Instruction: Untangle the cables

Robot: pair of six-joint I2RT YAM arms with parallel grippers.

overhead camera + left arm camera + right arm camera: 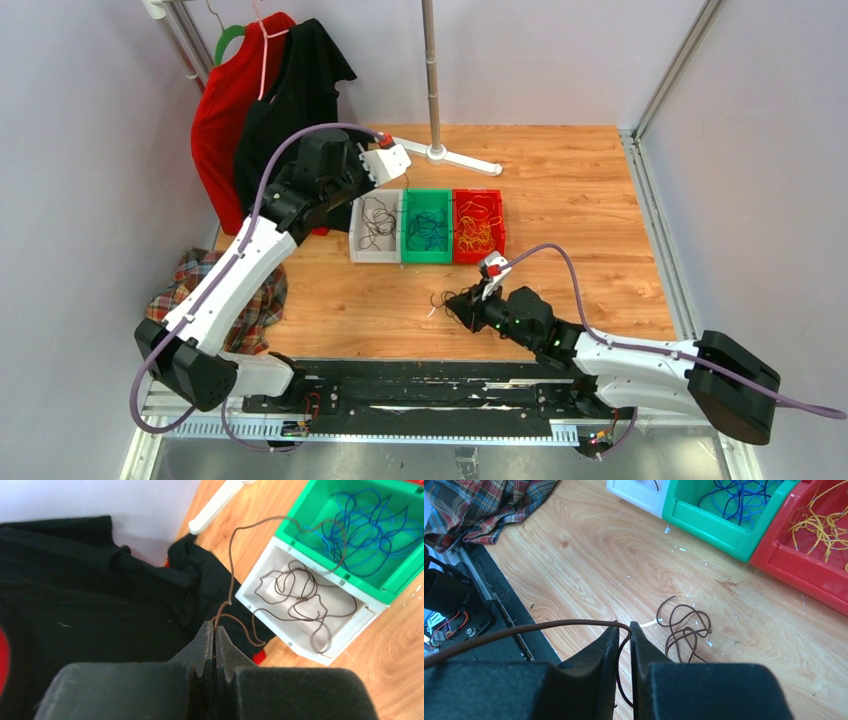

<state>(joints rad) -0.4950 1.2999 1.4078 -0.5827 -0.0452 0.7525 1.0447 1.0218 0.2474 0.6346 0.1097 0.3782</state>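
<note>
While the left hand was clamped tight on a dark cable, it sat raised beside the white bin, over a black garment. That cable rose from the fingertips and arched across to the rim of the green bin. More dark cables lay coiled inside the white bin. Blue cables filled the green bin; yellow-orange cables filled the red bin. The right hand was low over the bench, its fingers parted only narrowly. A second dark cable looped down through that gap, which looked wider than the cable itself. Just beyond the fingertips a small dark tangle lay on the wood, well apart from the three bins. A plaid cloth lay at the left bench edge.
</note>
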